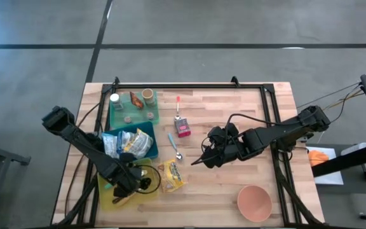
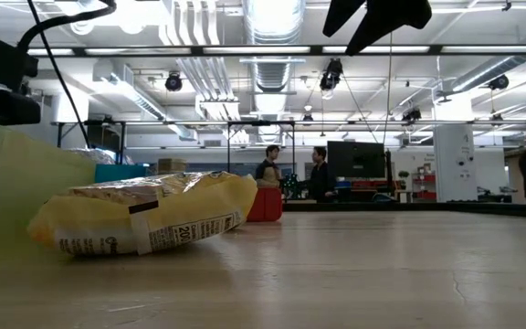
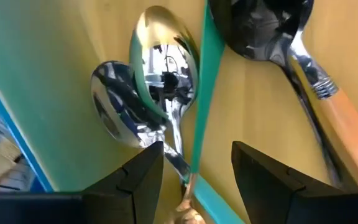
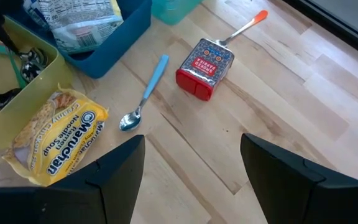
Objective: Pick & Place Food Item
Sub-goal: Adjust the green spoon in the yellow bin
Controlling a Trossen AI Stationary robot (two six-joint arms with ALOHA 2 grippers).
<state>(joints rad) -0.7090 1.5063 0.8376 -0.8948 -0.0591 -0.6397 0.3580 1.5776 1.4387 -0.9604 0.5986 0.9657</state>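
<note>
A yellow noodle-soup packet lies flat on the wooden table, beside a yellow bin. My left gripper points down into that bin, open. Its fingers stand on either side of a teal-handled spoon and touch nothing. Other spoons lie in the bin too. My right gripper hangs open above the middle of the table, right of the packet, with nothing between its fingers.
A blue bin with food packets sits behind the yellow bin, with a green tray of small items beyond it. A red box, a blue-handled spoon and an orange-handled spoon lie mid-table. A pink bowl stands near right.
</note>
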